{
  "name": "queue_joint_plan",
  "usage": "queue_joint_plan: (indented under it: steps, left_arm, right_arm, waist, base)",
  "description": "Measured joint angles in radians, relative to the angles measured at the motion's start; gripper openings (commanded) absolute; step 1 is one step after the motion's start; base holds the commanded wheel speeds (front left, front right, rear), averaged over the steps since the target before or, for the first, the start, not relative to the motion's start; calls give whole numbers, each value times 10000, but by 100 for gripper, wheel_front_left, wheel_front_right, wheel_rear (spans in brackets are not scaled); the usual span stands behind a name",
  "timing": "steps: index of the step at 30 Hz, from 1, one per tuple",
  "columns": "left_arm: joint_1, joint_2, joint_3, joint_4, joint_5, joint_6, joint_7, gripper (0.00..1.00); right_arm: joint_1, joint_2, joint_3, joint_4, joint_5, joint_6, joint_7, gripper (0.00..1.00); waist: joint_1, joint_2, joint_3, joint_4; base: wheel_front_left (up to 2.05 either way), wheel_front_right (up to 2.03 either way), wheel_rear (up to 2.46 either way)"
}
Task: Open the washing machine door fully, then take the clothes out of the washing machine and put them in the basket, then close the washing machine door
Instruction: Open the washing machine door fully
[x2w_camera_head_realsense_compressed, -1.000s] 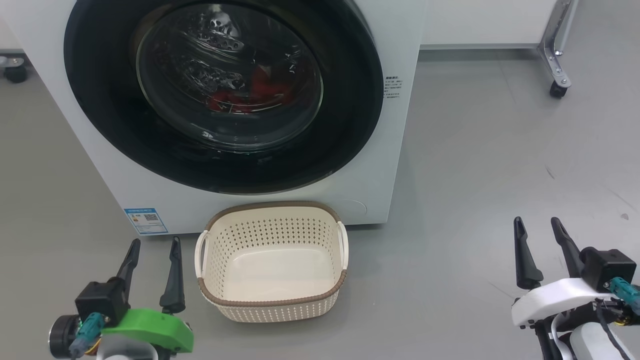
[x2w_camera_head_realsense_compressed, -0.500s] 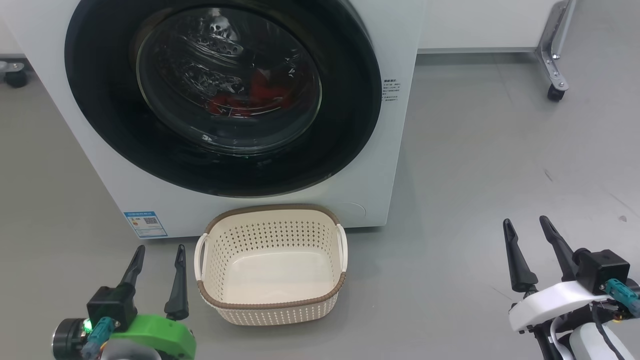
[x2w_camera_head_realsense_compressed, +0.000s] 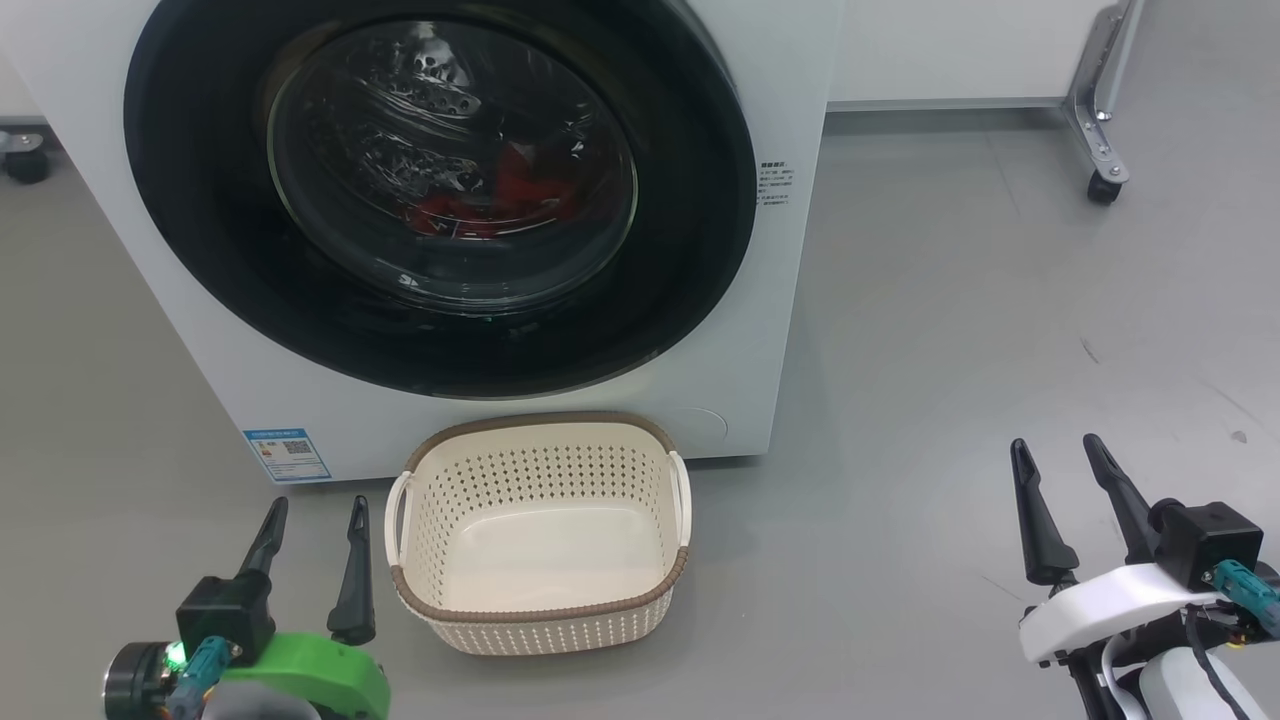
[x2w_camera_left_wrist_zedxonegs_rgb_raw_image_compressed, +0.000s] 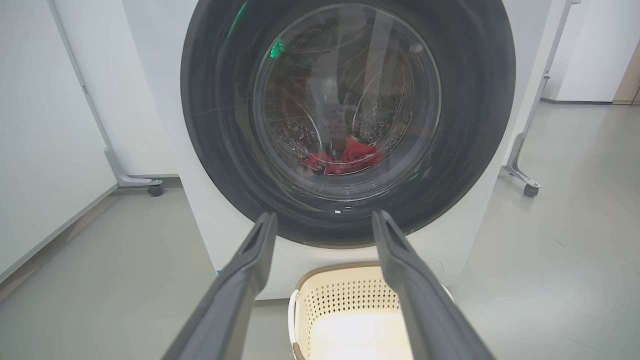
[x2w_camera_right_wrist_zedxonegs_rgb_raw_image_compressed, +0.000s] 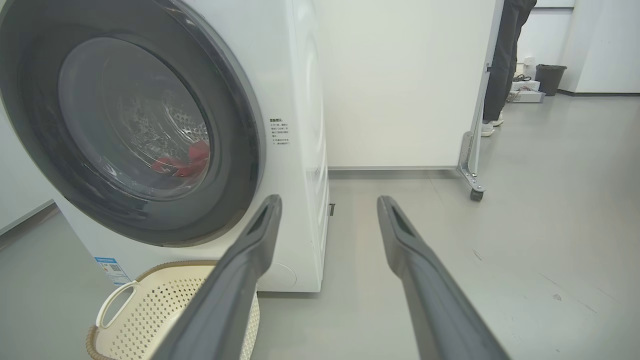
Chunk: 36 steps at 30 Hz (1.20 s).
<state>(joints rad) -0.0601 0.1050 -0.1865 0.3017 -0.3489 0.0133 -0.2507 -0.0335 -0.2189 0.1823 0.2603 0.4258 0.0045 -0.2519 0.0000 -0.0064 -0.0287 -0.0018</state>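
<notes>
While shut, washing machine door (x2w_camera_head_realsense_compressed: 690, 200) between clothes (x2w_camera_head_realsense_compressed: 500, 190) and basket (x2w_camera_head_realsense_compressed: 540, 421), wheeled stand (x2w_camera_head_realsense_compressed: 1096, 140) aside

A person's legs (x2w_camera_right_wrist_zedxonegs_rgb_raw_image_compressed: 502, 65) stand behind a castored white partition (x2w_camera_right_wrist_zedxonegs_rgb_raw_image_compressed: 400, 80), a dark bin (x2w_camera_right_wrist_zedxonegs_rgb_raw_image_compressed: 550, 79) beyond, on grey floor (x2w_camera_right_wrist_zedxonegs_rgb_raw_image_compressed: 550, 225).

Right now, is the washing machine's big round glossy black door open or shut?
Shut: the glossy black door lies flush against the white washing machine front, with red clothes behind its glass window.

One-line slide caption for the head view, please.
Left gripper and right gripper, both open, flank the empty basket before the closed washing machine door; red clothes show through its glass.
</notes>
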Motion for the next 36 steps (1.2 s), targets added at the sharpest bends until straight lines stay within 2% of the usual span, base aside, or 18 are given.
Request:
queue_joint_plan:
  steps: [2, 12, 22, 28, 32, 36]
  left_arm:
    - [-2, -21, 12, 21, 0, -4, 0, 100]
    - [-23, -105, 71, 117, 59, -59, 0, 100]
    - [-90, -199, 75, 111, 167, -111, 0, 100]
    - [-180, -215, 157, 94, 182, -119, 0, 100]
    - [-186, -240, 167, 75, 255, -188, 0, 100]
    - [-244, -259, 113, 6, 337, -201, 0, 100]
  right_arm:
    - [1, 25, -63, 8, 2, 0, 0, 0]
    - [2, 314, -395, 38, 414, 46, 0, 0]
    - [4, 583, -926, 211, 1515, 449, -2, 0]
    - [-117, 1246, -1446, 374, 3175, 780, 182, 0]
    - [-426, 1674, -2002, 504, 4832, 947, 594, 0]
    - [-759, 1781, -2499, 577, 6592, 1001, 1258, 0]
  waist:
    - [0, 0, -1, -10]
    - [0, 0, 12, -13]
    - [0, 0, 134, 134]
    - [0, 0, 226, 241]
    - [0, 0, 277, 293]
    - [0, 0, 405, 360]
  base:
    - [0, 0, 0]
    - [0, 0, 0]
    - [0, 0, 0]
    - [0, 0, 0]
    - [0, 0, 0]
    - [0, 0, 0]
